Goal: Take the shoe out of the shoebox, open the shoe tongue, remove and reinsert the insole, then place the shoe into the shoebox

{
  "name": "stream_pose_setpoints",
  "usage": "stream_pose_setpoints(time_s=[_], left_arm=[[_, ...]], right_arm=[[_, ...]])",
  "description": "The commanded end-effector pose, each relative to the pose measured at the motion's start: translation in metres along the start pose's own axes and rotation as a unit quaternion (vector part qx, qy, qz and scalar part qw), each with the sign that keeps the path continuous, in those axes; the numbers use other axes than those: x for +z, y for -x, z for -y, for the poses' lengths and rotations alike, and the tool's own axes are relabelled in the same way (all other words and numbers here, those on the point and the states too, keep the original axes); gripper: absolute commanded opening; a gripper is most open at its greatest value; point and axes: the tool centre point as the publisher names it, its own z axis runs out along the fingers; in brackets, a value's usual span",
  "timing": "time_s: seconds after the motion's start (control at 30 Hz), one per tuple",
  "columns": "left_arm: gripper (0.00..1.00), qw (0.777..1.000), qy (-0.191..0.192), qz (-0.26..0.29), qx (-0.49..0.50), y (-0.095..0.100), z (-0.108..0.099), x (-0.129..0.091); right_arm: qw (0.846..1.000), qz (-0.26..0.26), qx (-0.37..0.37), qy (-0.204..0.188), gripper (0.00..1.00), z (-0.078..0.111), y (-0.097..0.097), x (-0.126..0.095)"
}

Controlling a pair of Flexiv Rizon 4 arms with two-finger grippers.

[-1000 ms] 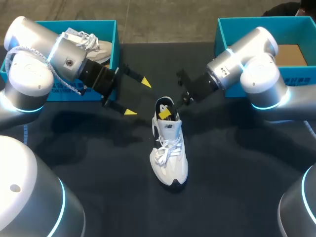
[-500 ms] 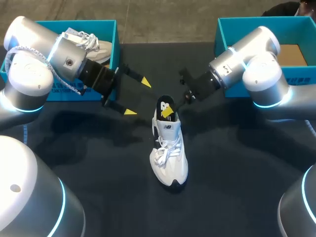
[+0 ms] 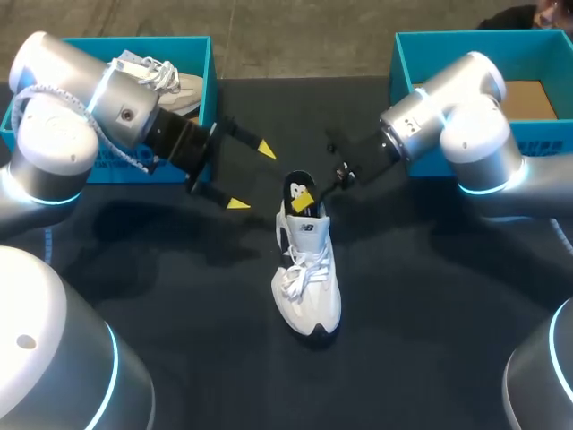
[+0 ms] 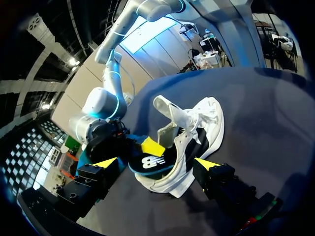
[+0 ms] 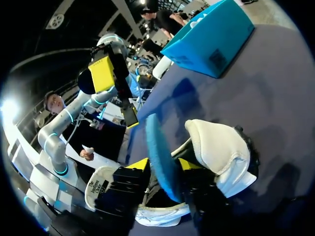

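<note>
Over the last second the right arm has eased back a little toward its side, and the insole (image 3: 299, 189) now stands a bit further out of the heel. Up close, the right gripper (image 5: 164, 164) pinches that insole, one yellow tip on each face, at the heel opening of the shoe (image 3: 309, 278). The white shoe sits upright in the middle of the table (image 3: 430, 296), toe toward the robot, tongue lifted, laces loose. To its left the left gripper (image 3: 252, 176) hangs over the table with fingers spread wide, holding nothing, near the shoe but apart from it. Behind it the left box (image 3: 208, 85) holds another shoe (image 3: 175, 87); the right box (image 3: 400, 64) stands behind the right arm
</note>
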Motion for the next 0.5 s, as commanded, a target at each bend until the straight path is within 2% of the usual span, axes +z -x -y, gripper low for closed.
stream_pose_setpoints(time_s=[0.03, 0.27, 0.5], left_arm=[[1.0, 1.0, -0.005, -0.007, 0.005, 0.0056, -0.0033, -0.0006], [1.0, 1.0, -0.011, -0.008, 0.01, 0.0057, -0.0046, -0.0007], [1.0, 1.0, -0.013, -0.005, 0.009, 0.0008, -0.0046, 0.0003]], right_arm=[[1.0, 0.004, 0.003, -0.001, 0.45, 0.0056, 0.0019, 0.0038], [0.999, 0.012, 0.012, -0.033, 0.5, 0.0059, -0.0041, 0.0015], [0.998, 0.017, 0.023, -0.055, 0.49, 0.0106, -0.0036, 0.0038]])
